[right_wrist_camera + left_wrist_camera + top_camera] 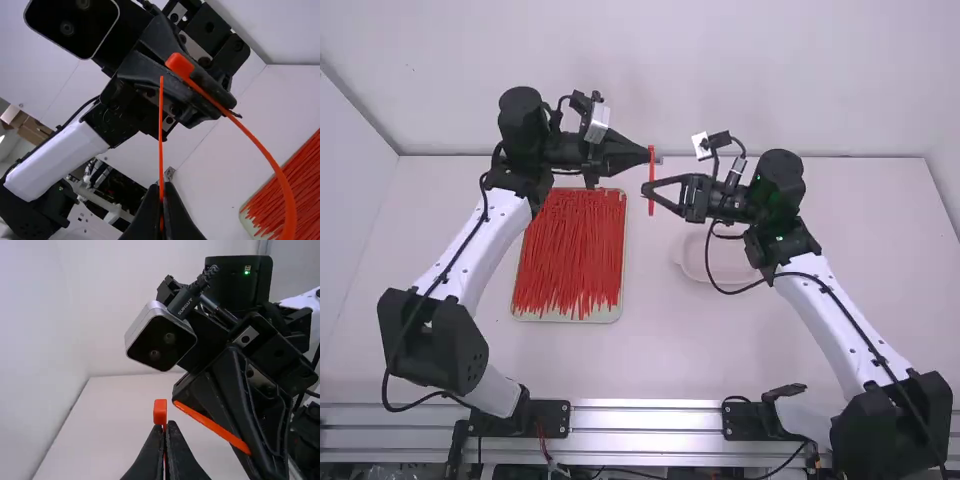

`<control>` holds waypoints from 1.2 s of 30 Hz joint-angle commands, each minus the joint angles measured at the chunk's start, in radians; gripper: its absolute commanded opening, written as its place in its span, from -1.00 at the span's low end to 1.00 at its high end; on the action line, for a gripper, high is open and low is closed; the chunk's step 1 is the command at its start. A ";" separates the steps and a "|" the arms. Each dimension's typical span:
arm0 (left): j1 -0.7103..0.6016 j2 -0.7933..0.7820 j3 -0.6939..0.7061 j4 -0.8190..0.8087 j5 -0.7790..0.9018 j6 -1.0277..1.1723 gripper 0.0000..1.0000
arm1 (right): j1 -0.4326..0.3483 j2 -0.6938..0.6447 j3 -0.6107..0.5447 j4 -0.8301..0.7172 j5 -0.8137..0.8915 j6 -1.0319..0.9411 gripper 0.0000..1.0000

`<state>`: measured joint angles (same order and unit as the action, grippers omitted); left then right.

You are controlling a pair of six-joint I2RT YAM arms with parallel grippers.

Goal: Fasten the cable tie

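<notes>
Two grippers meet nose to nose at upper centre. The left gripper [649,152] is pinched tight on the one red cable tie [651,196] just under its square head. The right gripper [646,188] is clamped on the thin tail, and the strap bows out in a loop. Below left sits one tray [565,319], with a heap of red ties [570,250] too many to count.

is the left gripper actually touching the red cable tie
Touching. The left wrist view shows the left gripper shut on the red cable tie, with the strap pinched between its jaws just below the tie's head.
</notes>
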<state>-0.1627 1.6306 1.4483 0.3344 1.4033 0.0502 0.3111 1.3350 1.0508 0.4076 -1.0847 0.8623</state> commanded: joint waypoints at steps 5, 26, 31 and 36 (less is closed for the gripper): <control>-0.001 -0.003 0.017 0.069 0.058 -0.034 -0.96 | -0.004 -0.007 0.029 0.003 0.002 -0.003 -1.00; -0.001 -0.003 0.017 0.037 0.037 0.006 -0.96 | 0.022 -0.007 0.029 0.014 -0.003 0.001 -1.00; 0.000 -0.003 0.017 0.037 0.037 0.006 -0.96 | 0.021 -0.007 0.029 0.014 -0.014 0.001 -1.00; -0.006 -0.003 0.017 0.038 0.048 0.007 -0.96 | -0.001 -0.007 0.029 0.014 -0.014 0.005 -1.00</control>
<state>-0.1638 1.6306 1.4483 0.3676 1.4330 0.0502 0.3248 1.3350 1.0508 0.4160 -1.0939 0.8639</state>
